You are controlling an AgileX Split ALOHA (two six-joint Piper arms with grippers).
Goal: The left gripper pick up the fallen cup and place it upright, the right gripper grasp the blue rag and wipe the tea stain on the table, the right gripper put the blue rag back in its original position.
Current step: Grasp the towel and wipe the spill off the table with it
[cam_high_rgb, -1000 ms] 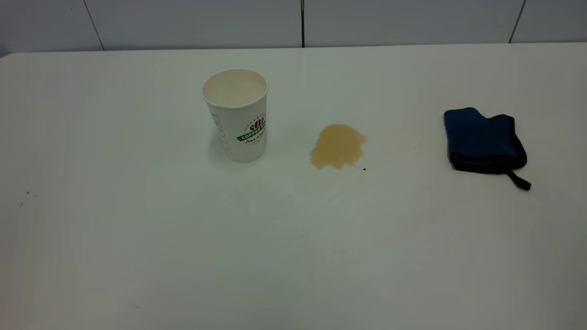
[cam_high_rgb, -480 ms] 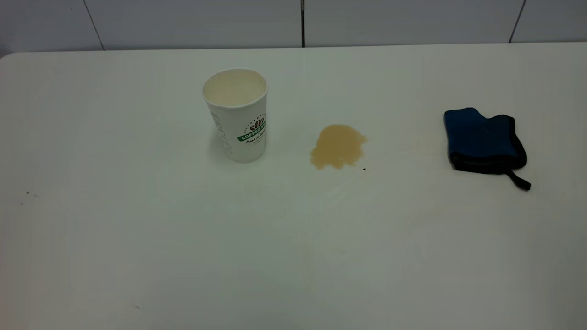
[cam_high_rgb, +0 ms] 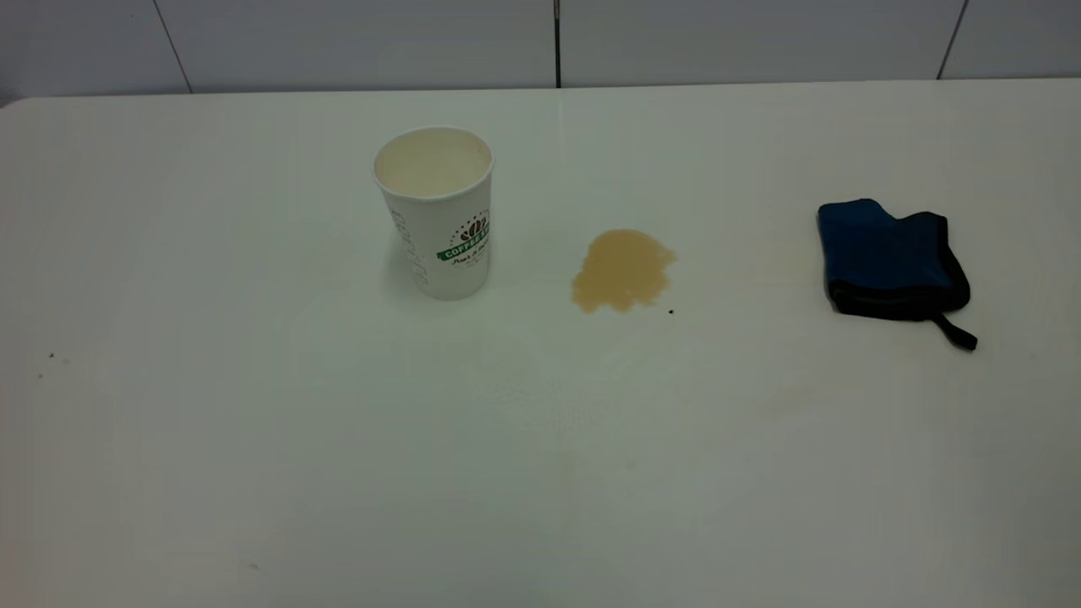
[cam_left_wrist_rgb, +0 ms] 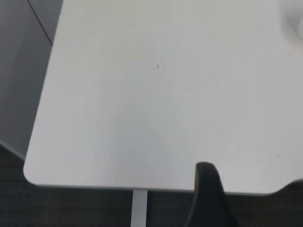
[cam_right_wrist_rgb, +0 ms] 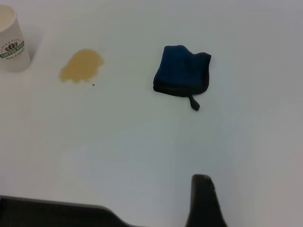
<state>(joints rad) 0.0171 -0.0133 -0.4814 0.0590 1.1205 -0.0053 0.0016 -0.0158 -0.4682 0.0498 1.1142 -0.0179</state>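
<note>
Nothing on the table moved, cup point(cam_high_rgb: 436, 211) upright, exterior omits both arms, wrist views' pincer states unclear

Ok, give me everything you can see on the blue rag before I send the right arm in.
The blue rag is a small dark blue cloth, folded into a rough square, with black edging along its near and right sides and a short black loop tab sticking out from its near right corner. It looks soft and slightly lumpy, with an uneven far edge. It lies flat on the white table, to the right of the tea stain and well apart from it. Nothing touches it but the table; no end effector is near.
</note>
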